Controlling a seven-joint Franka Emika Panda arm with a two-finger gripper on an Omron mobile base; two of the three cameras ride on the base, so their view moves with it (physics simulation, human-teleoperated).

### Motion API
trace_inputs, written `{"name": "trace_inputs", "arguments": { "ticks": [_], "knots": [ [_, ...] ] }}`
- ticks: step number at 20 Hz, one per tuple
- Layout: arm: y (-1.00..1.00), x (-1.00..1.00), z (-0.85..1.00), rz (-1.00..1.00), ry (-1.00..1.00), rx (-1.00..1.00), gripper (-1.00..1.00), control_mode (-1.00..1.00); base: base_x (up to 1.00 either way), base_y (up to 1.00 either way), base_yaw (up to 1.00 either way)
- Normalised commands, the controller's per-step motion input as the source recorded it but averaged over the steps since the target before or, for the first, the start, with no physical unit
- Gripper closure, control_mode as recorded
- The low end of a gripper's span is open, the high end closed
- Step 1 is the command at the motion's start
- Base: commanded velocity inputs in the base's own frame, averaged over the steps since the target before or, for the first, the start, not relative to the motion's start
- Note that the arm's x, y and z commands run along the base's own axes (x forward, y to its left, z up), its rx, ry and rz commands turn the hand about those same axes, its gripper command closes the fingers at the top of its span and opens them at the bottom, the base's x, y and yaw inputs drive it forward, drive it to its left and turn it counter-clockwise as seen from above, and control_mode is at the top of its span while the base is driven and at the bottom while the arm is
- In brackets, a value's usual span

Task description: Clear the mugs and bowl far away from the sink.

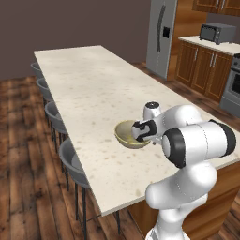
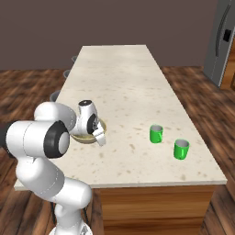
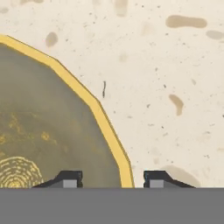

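On cream counter (image 3: 175,65), claw (image 3: 113,178) parted, straddling bowl (image 3: 48,131) rim.

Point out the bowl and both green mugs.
bowl (image 1: 125,133), left base view, its olive inside.
nearer mug (image 2: 181,149), right base view, its green side.
farther mug (image 2: 156,134), right base view, its green side.

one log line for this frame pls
claw: open, straddling bowl rim | bowl: resting on island counter | mugs: upright on counter, untouched
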Motion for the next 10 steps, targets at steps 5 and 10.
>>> {"name": "trace_inputs", "arguments": {
  "ticks": [5,10],
  "knots": [
    [-0.05,0.0,0.32,0.01,0.0,0.0,-1.0,-1.0,0.0,0.0,0.0],
    [0.0,-0.09,0.61,0.03,-0.03,0.0,-1.0,-1.0,0.0,0.0,0.0]
  ]
}}
